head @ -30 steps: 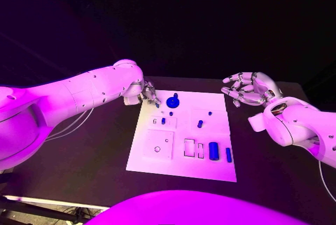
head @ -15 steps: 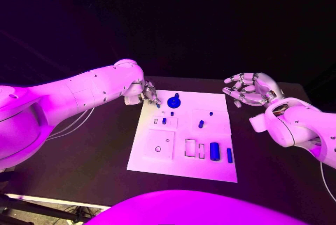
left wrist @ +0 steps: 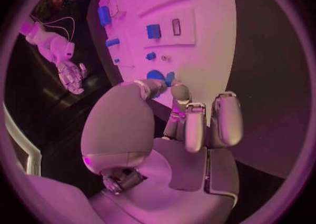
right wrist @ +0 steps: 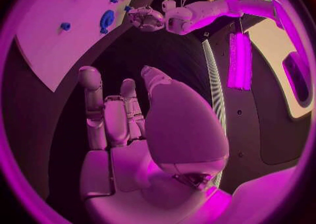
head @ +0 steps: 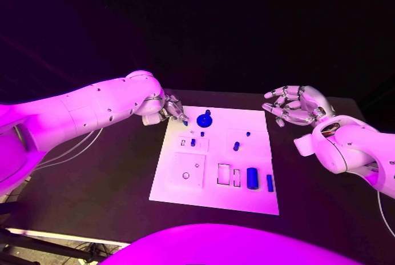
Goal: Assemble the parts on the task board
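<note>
The white task board (head: 214, 162) lies in the middle of the black table. On it are a round blue piece with a knob (head: 204, 120), several small blue parts such as one at mid-board (head: 236, 145), a blue cylinder (head: 252, 177) and a thin blue bar (head: 269, 183). My left hand (head: 173, 109) hovers at the board's far left corner, fingers curled, thumb and a fingertip close together just beside the round blue piece (left wrist: 158, 75). A small blue part seems to be pinched there. My right hand (head: 294, 105) is raised beyond the board's far right corner, fingers apart, holding nothing.
Recessed slots (head: 223, 173) and a square block with a hole (head: 186, 171) sit on the board's near half. Black table (head: 107, 173) lies bare on both sides of the board. The right wrist view shows the left hand (right wrist: 146, 18) across the board (right wrist: 52, 34).
My left arm's elbow has swung outward and its forearm has shifted, while the hand stays at the board's far left corner. The right hand has barely moved.
</note>
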Controlling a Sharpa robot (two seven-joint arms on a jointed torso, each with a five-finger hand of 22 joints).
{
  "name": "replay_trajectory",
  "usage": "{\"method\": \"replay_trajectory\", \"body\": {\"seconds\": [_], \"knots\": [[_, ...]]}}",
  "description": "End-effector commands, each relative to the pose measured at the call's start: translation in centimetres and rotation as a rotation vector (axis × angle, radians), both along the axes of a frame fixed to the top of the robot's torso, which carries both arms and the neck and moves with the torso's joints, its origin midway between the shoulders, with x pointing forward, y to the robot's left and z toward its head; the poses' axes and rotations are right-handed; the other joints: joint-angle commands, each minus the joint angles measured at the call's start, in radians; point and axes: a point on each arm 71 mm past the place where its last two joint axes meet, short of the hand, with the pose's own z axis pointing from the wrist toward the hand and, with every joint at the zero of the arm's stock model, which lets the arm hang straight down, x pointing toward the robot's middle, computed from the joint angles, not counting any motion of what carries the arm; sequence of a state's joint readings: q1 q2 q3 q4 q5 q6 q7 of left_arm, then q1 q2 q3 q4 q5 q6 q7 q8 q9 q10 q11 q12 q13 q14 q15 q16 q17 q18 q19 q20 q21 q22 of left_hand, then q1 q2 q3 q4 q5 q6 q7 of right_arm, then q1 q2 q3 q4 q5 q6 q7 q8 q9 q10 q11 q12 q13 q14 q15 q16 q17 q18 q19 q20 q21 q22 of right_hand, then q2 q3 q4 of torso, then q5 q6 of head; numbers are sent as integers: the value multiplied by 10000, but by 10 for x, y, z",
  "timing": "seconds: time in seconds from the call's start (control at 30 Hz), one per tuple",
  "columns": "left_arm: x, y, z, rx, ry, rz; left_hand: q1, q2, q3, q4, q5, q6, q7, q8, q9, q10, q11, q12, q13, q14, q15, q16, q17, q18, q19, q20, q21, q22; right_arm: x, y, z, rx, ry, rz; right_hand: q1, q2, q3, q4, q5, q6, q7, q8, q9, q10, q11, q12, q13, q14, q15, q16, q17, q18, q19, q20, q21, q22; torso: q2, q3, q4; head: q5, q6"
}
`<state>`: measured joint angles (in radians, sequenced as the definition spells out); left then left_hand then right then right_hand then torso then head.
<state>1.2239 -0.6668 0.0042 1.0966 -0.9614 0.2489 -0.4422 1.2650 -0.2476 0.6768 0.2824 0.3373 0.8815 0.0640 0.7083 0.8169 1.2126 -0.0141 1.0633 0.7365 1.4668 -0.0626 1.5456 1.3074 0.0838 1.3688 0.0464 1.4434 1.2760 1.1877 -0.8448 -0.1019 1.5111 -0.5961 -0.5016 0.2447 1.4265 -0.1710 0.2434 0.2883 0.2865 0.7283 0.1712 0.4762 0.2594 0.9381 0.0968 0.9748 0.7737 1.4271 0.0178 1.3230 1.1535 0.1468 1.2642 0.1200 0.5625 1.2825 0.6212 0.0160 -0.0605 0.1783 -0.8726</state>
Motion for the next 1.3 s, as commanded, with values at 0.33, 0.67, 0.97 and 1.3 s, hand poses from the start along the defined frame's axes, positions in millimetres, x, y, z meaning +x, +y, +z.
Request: {"method": "replay_trajectory", "body": {"seconds": [0.33, 0.67, 0.97, 1.3], "knots": [[-24, 1, 14, -399, -487, -672, -185, -126, 1995, -2016, 210, 163, -41, -26, 35, 239, -20, 174, 203, 938, -82, 64, 2321, -217, 175, -27, 127, 180, -1, -2, 1, 24, -87, 1, -125, 24, 72, 4, 54, -19, 63, 69, 14, -8, -43, 53, -6, -58, -14, -56, -2, 57, -6, -4, -47, -12, -1, -10, 20, 69, 0], [-39, -3, 15, 432, -1212, -1274, -313, -262, 2135, -2145, 444, 355, -96, -81, 35, 460, -75, 284, 395, 965, -129, 111, 2399, -252, 291, -75, 207, 349, -2, -4, 1, 37, -153, -44, -137, 53, 109, 2, 95, -17, 60, 88, 13, -12, -47, 48, -33, -50, -17, -51, 13, 56, 4, -5, -47, -12, -2, -16, 19, 120, 0], [-49, -10, 6, 624, -1248, -1504, -403, -318, 2196, -2207, 669, 439, -118, -114, 44, 544, -97, 308, 455, 971, -151, 120, 2414, -261, 324, -99, 231, 397, -3, -5, 1, 30, -144, -60, -137, 53, 109, 2, 95, -17, 60, 88, 13, -12, -47, 48, -33, -50, -17, -51, 13, 56, 4, -5, -47, -12, 1, -8, 12, 148, 0], [-57, -12, -1, 691, -1205, -1563, -428, -330, 2206, -2224, 735, 457, -122, -122, 49, 558, -102, 307, 460, 971, -156, 120, 2414, -262, 327, -105, 235, 402, -3, -6, 0, 20, -136, -82, -148, 54, 123, -1, 116, -18, 58, 98, 12, 0, -49, 61, -29, -49, -18, -55, 10, 53, 14, -7, -37, -9, -6, -3, 18, 159, 0]]}}
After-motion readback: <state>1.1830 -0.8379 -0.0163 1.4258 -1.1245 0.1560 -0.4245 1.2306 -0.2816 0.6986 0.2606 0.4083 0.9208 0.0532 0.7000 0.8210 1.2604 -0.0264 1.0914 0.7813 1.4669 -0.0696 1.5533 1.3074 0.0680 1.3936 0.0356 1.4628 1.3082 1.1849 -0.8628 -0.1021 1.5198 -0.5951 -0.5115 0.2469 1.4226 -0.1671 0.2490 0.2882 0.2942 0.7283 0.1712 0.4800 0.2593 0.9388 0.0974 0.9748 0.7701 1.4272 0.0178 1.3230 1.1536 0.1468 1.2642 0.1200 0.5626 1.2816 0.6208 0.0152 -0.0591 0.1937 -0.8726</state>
